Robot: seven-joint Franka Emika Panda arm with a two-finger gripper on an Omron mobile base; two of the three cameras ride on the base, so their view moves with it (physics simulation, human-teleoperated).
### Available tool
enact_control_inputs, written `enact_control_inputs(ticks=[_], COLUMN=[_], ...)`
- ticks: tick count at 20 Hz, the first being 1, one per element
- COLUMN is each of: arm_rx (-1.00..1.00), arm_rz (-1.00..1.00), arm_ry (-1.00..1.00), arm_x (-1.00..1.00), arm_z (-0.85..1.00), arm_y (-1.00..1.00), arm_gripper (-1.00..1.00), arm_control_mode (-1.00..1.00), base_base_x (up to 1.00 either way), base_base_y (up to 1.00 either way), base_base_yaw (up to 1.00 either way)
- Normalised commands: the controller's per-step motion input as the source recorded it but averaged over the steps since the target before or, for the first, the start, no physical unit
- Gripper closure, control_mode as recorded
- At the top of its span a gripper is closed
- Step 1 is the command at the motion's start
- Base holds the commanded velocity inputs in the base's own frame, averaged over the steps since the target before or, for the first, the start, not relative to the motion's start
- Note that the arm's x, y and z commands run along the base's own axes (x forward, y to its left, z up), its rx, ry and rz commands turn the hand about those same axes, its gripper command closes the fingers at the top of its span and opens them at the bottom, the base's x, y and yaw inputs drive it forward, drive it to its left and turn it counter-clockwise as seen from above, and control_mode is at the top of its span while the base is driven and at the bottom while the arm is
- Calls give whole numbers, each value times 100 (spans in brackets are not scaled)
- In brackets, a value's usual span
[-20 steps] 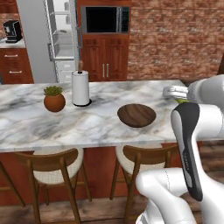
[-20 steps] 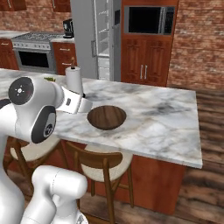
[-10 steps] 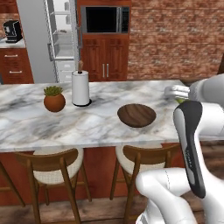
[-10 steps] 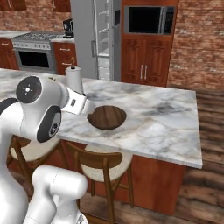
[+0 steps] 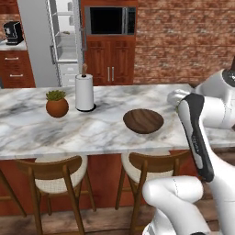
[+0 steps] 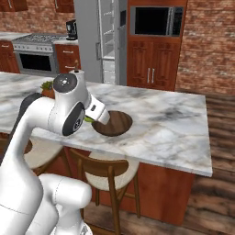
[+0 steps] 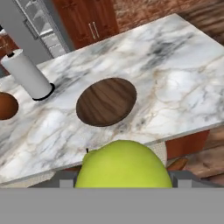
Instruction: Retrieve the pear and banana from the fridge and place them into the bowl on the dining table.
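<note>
My gripper (image 7: 124,180) is shut on the yellow-green pear (image 7: 124,166), which bulges between the two fingers at the bottom of the hand view. It hangs over the near edge of the dining table (image 7: 175,74), a short way from the dark brown bowl (image 7: 106,101), which holds nothing. From the left base camera the hand (image 5: 177,97) is right of the bowl (image 5: 143,120). From the right base camera a sliver of the pear (image 6: 87,119) shows at the hand, left of the bowl (image 6: 114,123). The grey fridge (image 5: 39,46) stands behind with a door open. The banana is out of view.
A paper towel roll (image 5: 84,92) and a terracotta pot with a plant (image 5: 57,104) stand on the table's left part. Two wooden stools (image 5: 59,174) (image 5: 151,165) are tucked under the near edge. A reddish oven cabinet (image 5: 110,41) is right of the fridge.
The hand with the pear has moved closer to the bowl, over the table's near edge. The bowl, roll and pot have not moved.
</note>
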Motion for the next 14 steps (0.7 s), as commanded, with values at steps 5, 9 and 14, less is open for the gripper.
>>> enact_control_inputs(ticks=[5,9,14], arm_rx=[4,0,0], arm_rz=[0,0,-2], arm_ry=[33,5,0], arm_x=[68,61,59], arm_z=[-56,-45,-25], arm_y=[27,32,15], arm_gripper=[100,100,100], arm_control_mode=[-100,-100,-100], base_base_x=[0,0,0], base_base_y=[0,0,0], base_base_yaw=[0,0,0])
